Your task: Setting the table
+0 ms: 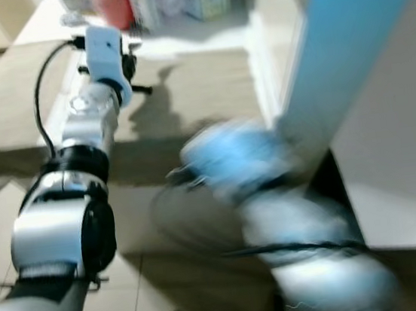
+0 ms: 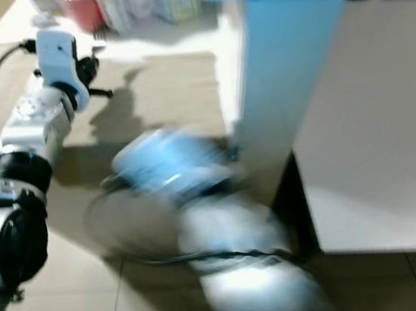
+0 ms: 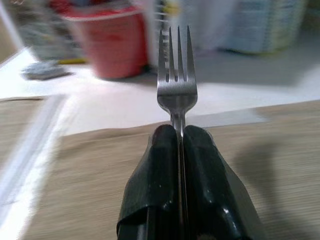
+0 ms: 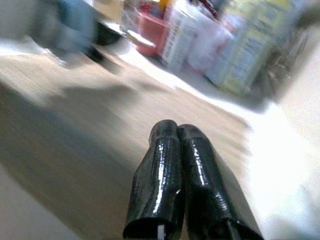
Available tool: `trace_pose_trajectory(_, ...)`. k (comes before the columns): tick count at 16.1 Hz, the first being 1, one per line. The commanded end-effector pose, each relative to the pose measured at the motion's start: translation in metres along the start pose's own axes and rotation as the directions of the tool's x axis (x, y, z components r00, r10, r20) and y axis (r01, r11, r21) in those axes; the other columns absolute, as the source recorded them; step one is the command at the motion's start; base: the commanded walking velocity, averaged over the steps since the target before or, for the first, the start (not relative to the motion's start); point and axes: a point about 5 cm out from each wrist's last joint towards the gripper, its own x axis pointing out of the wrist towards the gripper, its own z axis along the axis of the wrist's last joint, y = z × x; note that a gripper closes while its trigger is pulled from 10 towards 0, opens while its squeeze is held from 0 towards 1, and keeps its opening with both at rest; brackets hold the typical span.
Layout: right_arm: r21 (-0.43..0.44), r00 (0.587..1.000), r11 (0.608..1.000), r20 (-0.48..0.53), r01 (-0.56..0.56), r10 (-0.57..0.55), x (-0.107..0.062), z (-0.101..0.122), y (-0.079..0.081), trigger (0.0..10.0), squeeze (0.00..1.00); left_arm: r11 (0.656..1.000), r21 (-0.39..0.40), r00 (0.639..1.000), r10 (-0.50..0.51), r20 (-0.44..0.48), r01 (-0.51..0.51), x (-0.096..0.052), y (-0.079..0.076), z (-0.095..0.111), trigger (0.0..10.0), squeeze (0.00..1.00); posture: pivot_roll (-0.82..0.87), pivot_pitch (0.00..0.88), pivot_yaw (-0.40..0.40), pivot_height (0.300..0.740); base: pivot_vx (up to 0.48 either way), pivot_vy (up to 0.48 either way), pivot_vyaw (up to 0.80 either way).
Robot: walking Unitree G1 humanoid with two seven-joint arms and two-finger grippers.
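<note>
A silver fork (image 3: 177,85) is clamped by its neck in my left gripper (image 3: 178,132), tines pointing away towards a red tub (image 3: 107,42). That gripper is shut on the fork and hovers over a tan placemat (image 3: 90,175) near the mat's far edge. In the head view my left arm (image 1: 96,108) reaches forward over the same mat (image 1: 200,88). My right arm (image 1: 240,167) is smeared by motion lower down, right of centre. Its gripper (image 4: 176,129) has both black fingers pressed together with nothing between them, above the tan surface.
Behind the mat stand the red tub (image 1: 110,4) and several white and pale packages (image 3: 250,25) on a white tabletop. A tall blue upright (image 1: 340,56) rises at the right, beside a white slab (image 1: 400,177). Tiled floor (image 1: 163,282) lies below.
</note>
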Motion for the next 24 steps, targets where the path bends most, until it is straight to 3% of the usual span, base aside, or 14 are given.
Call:
trace_pose_trajectory(1, 0.04, 1.0, 0.999, -0.005, 0.012, -0.012, -0.017, -0.013, -0.026, 10.0, 0.0, 0.998, 0.023, 0.998, 0.053, 0.014, -0.054, -0.004, 0.017, 0.003, 0.0, 0.0, -0.26, 0.114, 0.04, 0.702, 0.0, 0.0, 0.0)
trace_pose_trajectory(2, 0.04, 1.0, 0.999, -0.016, 0.014, -0.013, -0.021, -0.019, -0.03, 10.0, 0.0, 0.998, 0.024, 0.998, 0.062, 0.013, -0.062, -0.004, 0.021, 0.003, 0.0, 0.0, -0.26, 0.114, 0.04, 0.702, 0.0, 0.0, 0.0)
trace_pose_trajectory(4, 0.036, 0.998, 0.999, -0.068, 0.018, -0.016, -0.041, -0.053, -0.035, 10.0, 0.0, 0.994, 0.04, 0.995, 0.098, 0.018, -0.098, -0.007, 0.033, 0.005, 0.0, 0.0, -0.26, 0.115, 0.04, 0.702, 0.0, 0.0, 0.0)
trace_pose_trajectory(6, 0.038, 0.996, 0.999, -0.084, 0.018, -0.014, -0.044, -0.062, -0.033, 10.0, 0.0, 0.993, 0.045, 0.993, 0.112, 0.021, -0.113, -0.009, 0.04, 0.004, 0.0, 0.0, -0.26, 0.115, 0.041, 0.702, 0.0, 0.0, 0.0)
trace_pose_trajectory(11, 0.084, 0.997, 0.996, -0.073, 0.0, 0.006, -0.052, -0.07, -0.033, 10.0, 0.0, 0.991, 0.031, 0.99, 0.131, 0.061, -0.133, -0.019, 0.05, -0.006, 0.0, 0.0, -0.27, 0.111, 0.048, 0.702, 0.0, 0.0, 0.0)
trace_pose_trajectory(13, 0.119, 1.0, 0.993, -0.027, 0.006, -0.003, -0.05, -0.067, -0.032, 10.0, 0.0, 0.993, 0.033, 0.988, 0.113, 0.108, -0.117, -0.032, 0.054, -0.015, 0.0, 0.0, -0.26, 0.105, 0.053, 0.702, 0.0, 0.0, 0.0)
trace_pose_trajectory(19, 0.158, 0.999, 0.987, -0.008, -0.031, 0.033, -0.044, -0.073, -0.029, 10.0, 0.0, 0.998, 0.047, 0.988, 0.037, 0.147, -0.045, -0.07, 0.045, -0.029, 0.0, 0.0, -0.22, 0.086, 0.058, 0.702, 0.0, 0.0, 0.0)
trace_pose_trajectory(21, 0.155, 0.999, 0.987, 0.016, -0.034, 0.032, -0.039, -0.073, -0.028, 10.0, 0.0, 0.999, 0.022, 0.979, 0.033, 0.202, -0.038, -0.102, 0.028, -0.029, 0.0, 0.0, -0.2, 0.066, 0.055, 0.702, 0.0, 0.0, 0.0)
trace_pose_trajectory(24, 0.151, 0.998, 0.988, 0.046, -0.037, 0.031, -0.032, -0.07, -0.029, 10.0, 0.0, 1.0, 0.002, 0.977, 0.018, 0.212, -0.019, -0.123, 0.011, -0.029, 0.0, 0.0, -0.18, 0.045, 0.053, 0.702, 0.0, 0.0, 0.0)
